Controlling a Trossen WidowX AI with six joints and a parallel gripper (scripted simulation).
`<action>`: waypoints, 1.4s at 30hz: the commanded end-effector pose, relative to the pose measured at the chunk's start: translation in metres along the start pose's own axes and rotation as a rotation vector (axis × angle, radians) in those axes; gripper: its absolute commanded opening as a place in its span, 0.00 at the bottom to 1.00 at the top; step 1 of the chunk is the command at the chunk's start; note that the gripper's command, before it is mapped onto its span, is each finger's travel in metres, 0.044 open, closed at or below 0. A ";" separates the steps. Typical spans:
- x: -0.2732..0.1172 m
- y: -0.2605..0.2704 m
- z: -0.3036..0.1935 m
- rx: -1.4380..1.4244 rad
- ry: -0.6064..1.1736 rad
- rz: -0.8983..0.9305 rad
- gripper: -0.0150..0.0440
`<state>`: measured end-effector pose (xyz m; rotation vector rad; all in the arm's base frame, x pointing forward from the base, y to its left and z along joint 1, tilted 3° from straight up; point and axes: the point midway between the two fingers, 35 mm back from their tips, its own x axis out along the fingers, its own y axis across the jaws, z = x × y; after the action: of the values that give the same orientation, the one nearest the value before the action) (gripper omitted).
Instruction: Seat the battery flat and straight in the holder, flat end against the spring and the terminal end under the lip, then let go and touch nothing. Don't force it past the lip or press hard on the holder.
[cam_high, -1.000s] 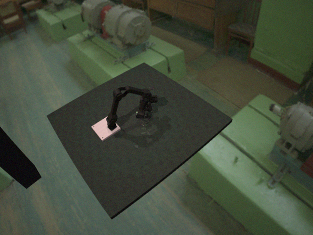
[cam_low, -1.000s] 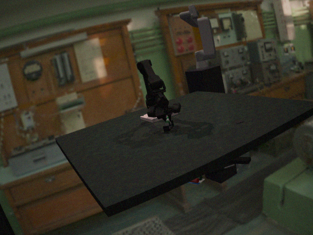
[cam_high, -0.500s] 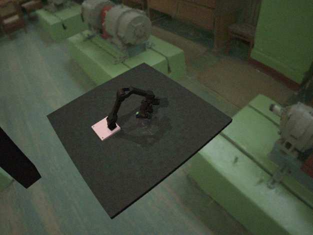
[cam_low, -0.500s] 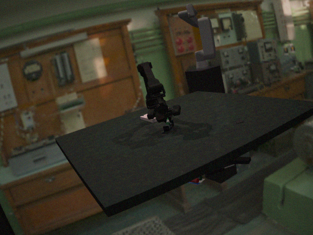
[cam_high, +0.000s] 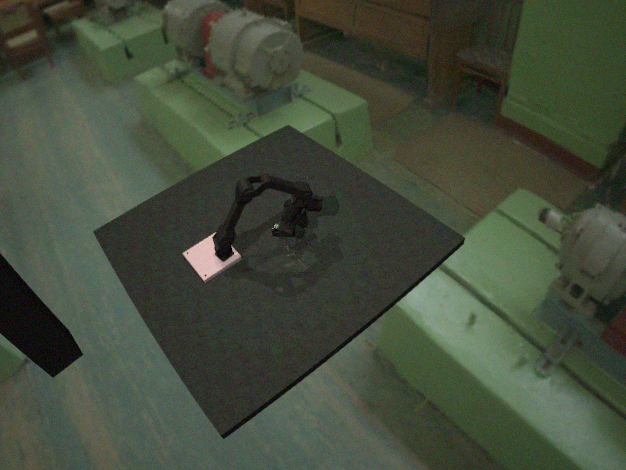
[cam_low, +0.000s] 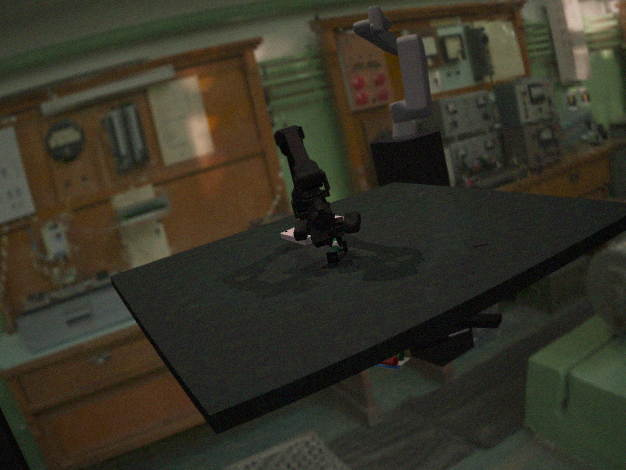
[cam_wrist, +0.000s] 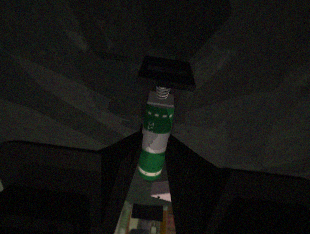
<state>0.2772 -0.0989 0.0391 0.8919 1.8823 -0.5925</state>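
Observation:
My gripper (cam_low: 336, 244) (cam_wrist: 154, 136) is shut on the battery (cam_wrist: 154, 144), which has green and white bands and a grey end. The battery's green part also shows in the top view (cam_high: 276, 226) and the exterior view (cam_low: 335, 243). In the wrist view its grey end points at the coil spring (cam_wrist: 163, 93) and seems to meet or overlap it; contact is unclear. The battery looks tilted, its other end toward the camera. The black holder (cam_low: 332, 259) (cam_wrist: 172, 68) is on the table under the gripper. Its lip and most of its inside are dark or hidden.
The dark table (cam_high: 283, 354) (cam_low: 283, 344) bears the arm's pale base plate (cam_high: 204, 263) (cam_low: 289, 234). The arm arches from the plate over to the holder. A small reddish mark (cam_low: 479, 245) shows on the table in the exterior view.

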 end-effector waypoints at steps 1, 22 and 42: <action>0.001 0.000 0.005 -0.001 0.008 -0.001 0.38; -0.005 0.000 0.017 -0.001 0.011 0.001 0.38; 0.000 0.001 0.014 -0.008 -0.099 -0.013 0.38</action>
<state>0.2848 -0.1068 0.0333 0.8488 1.8305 -0.6121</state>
